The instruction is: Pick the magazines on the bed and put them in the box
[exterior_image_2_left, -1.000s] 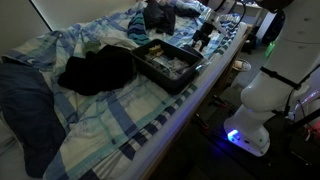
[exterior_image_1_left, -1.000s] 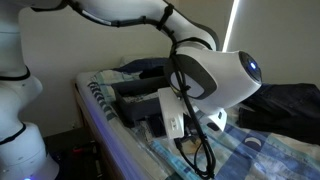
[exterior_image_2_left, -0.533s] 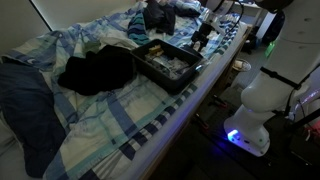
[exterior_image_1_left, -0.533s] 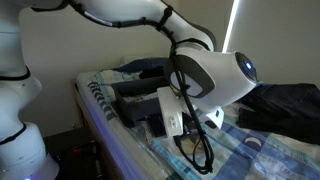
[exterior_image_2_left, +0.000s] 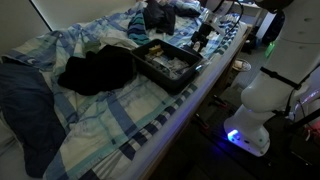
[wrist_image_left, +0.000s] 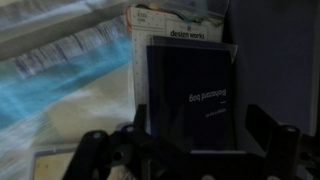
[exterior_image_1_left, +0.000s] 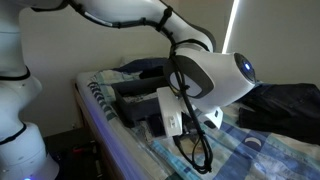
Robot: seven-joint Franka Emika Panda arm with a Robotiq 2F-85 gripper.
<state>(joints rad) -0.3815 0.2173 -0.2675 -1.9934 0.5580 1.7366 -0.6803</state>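
In the wrist view the navy biohazard bag packet (wrist_image_left: 190, 95) lies flat below me, with white lettering on its cover. A pale printed cover (wrist_image_left: 175, 28) shows past its far end. My gripper (wrist_image_left: 200, 130) is open, one finger on each side of the navy packet, close over it; I cannot tell if they touch it. In both exterior views the gripper (exterior_image_2_left: 204, 38) (exterior_image_1_left: 162, 124) hangs over the checked bed (exterior_image_2_left: 125, 120) just past one end of the dark box (exterior_image_2_left: 170, 84) (exterior_image_1_left: 126, 100). The box holds something pale; what it is I cannot tell. The orange-tan magazine is not clearly seen.
A dark bulky cloth bundle (exterior_image_2_left: 95, 70) lies beside the box, and dark cloth (exterior_image_1_left: 285, 105) lies on the bed's far part. A blue-grey blanket (exterior_image_2_left: 25, 100) drapes one bed end. The striped bed edge (exterior_image_1_left: 100, 100) faces the robot base (exterior_image_2_left: 262, 100).
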